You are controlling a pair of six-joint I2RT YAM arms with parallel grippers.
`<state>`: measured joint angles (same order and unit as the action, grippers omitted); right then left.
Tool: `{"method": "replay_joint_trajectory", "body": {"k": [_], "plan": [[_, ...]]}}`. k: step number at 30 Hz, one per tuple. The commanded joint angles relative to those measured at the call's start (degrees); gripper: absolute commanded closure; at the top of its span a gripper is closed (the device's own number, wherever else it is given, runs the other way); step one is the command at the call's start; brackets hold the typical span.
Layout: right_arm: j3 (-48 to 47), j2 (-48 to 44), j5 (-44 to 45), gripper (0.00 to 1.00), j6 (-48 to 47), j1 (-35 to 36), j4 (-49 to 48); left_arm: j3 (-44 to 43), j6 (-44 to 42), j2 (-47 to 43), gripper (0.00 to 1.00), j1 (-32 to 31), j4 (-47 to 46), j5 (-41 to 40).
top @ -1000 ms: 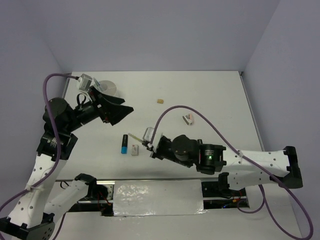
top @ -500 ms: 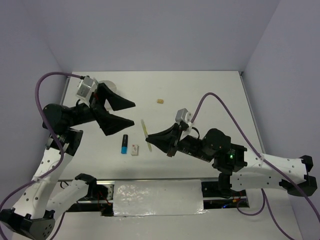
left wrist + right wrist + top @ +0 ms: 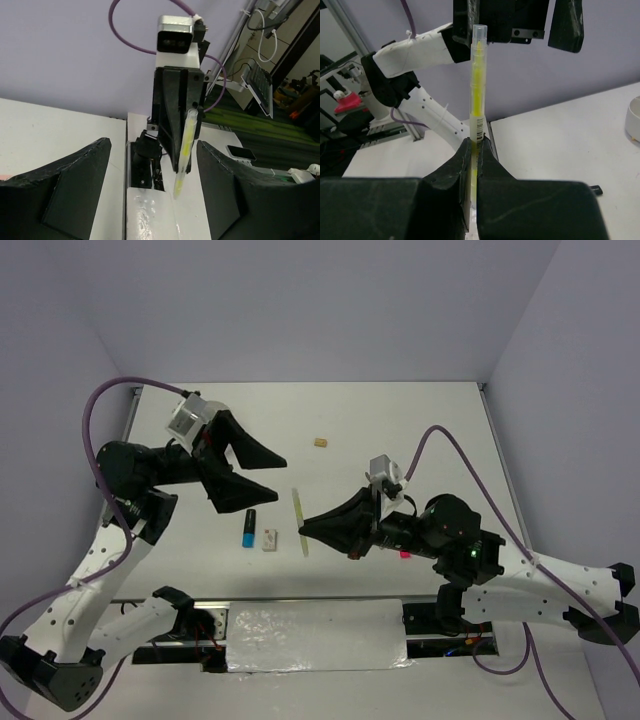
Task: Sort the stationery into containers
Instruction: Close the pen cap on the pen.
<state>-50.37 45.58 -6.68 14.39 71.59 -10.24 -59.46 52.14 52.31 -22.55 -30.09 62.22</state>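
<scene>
1. Right gripper [image 3: 303, 524] stretches out to the left, level and raised over the tabletop [image 3: 430, 430], jaws pinched tight on the stick [image 3: 299, 512].
2. Left gripper [image 3: 279, 478] points right, straight at it, jaws spread wide with nothing between them, near the stick but apart from it.
3. Marker [image 3: 247, 528] and eraser [image 3: 270, 538] lie side by side below.
</scene>
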Motion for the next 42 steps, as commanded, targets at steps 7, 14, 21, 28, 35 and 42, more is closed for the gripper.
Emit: {"method": "replay_joint_trajectory", "body": {"k": [7, 14, 21, 28, 35, 42], "plan": [[0.01, 1.08, 0.7, 1.0, -3.05, -0.14, -2.24, -3.64, -1.78, 0.95, 0.23, -3.2, -1.64, -1.04], [-1.22, 2.58, 0.17, 1.0, -3.84, -0.23, -2.42, -2.94, -4.77, 2.26, 0.25, -6.19, 1.18, -2.1], [-0.7, 2.05, 3.07, 1.0, -3.32, -0.14, -3.03, -1.88, -8.09, 1.47, 0.24, -8.91, 3.36, -3.06], [-1.92, 3.02, 2.37, 1.0, -3.23, -0.23, -4.26, -0.22, -8.9, 2.18, 0.34, -11.38, 3.54, -4.03], [-2.01, 2.58, 2.9, 1.0, -3.23, -0.14, -5.49, -0.39, -10.04, 2.97, 0.49, -12.61, 5.12, -3.86], [-2.45, 2.84, 3.42, 1.0, -3.23, -0.23, -5.49, -0.48, -9.87, 3.58, 1.0, -12.7, 5.39, -4.2]]}}
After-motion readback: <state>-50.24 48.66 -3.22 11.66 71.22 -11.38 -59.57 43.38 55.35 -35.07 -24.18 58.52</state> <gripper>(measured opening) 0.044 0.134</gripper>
